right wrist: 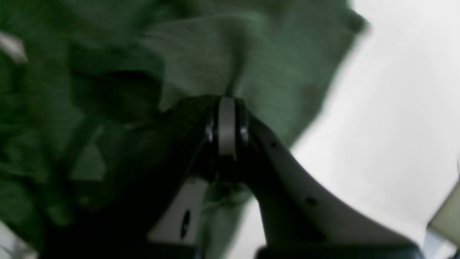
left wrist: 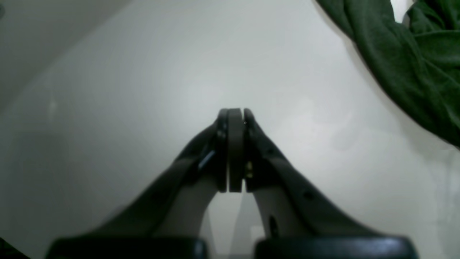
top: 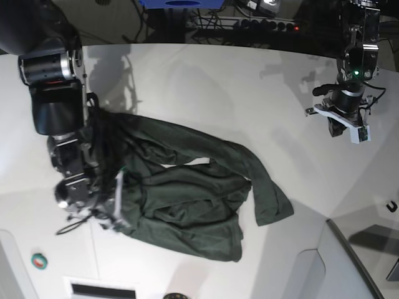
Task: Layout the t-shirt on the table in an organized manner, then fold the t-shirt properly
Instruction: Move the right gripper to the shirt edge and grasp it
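- T-shirt [top: 187, 193] lies crumpled on the bench [top: 206, 81], long axis diagonal across the base view, not laid out yet.
- Right gripper [right wrist: 227, 102] is right on it, jaws clamped on a fabric fold.
- Left gripper [left wrist: 235, 113] pressed together, empty, well apart from the cloth.
- I see no containers.

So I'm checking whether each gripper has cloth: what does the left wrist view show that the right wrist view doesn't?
Only the left wrist view shows the left gripper, shut on nothing, over bare table, with the t-shirt off to one side.

Only the right wrist view shows the right gripper, shut, its tips pressed into the green fabric; the blur hides whether a fold is pinched.

Both show the crumpled t-shirt on the white table.
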`<act>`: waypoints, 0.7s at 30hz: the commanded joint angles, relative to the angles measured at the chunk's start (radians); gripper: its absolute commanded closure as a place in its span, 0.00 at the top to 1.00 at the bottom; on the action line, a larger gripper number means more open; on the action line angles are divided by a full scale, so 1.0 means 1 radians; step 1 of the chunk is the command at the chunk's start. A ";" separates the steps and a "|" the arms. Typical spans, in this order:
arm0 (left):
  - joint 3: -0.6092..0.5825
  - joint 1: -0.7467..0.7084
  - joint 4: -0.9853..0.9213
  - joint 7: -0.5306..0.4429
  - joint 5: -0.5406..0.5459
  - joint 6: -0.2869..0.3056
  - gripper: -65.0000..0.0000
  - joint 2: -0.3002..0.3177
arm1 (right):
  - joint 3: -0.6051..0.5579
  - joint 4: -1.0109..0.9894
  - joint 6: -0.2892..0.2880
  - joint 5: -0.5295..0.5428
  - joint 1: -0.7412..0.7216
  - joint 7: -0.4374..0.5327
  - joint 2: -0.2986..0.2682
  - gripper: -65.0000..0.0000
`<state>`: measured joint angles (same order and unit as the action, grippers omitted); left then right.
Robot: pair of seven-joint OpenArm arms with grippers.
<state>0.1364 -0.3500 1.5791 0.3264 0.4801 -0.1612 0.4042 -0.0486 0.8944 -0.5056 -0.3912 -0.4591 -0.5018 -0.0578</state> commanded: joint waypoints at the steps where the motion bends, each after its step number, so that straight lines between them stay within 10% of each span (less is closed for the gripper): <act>1: 0.009 0.002 0.019 -0.025 0.001 -0.007 0.00 0.014 | 0.031 0.038 0.012 -0.004 -0.043 0.009 -0.020 0.00; 9: 0.013 0.009 0.017 -0.025 0.001 -0.007 0.00 -0.017 | 0.075 0.081 0.014 -0.002 -0.034 0.009 -0.061 0.01; 21: 0.013 -0.016 0.019 -0.025 -0.001 -0.007 0.00 -0.040 | 0.321 -0.125 0.295 -0.002 -0.158 0.013 -0.172 0.01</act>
<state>0.1425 -0.3634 1.5803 0.3252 0.4801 -0.1608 0.3504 0.2737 0.7486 -0.2195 -0.3950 -0.5781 -0.5133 -0.2203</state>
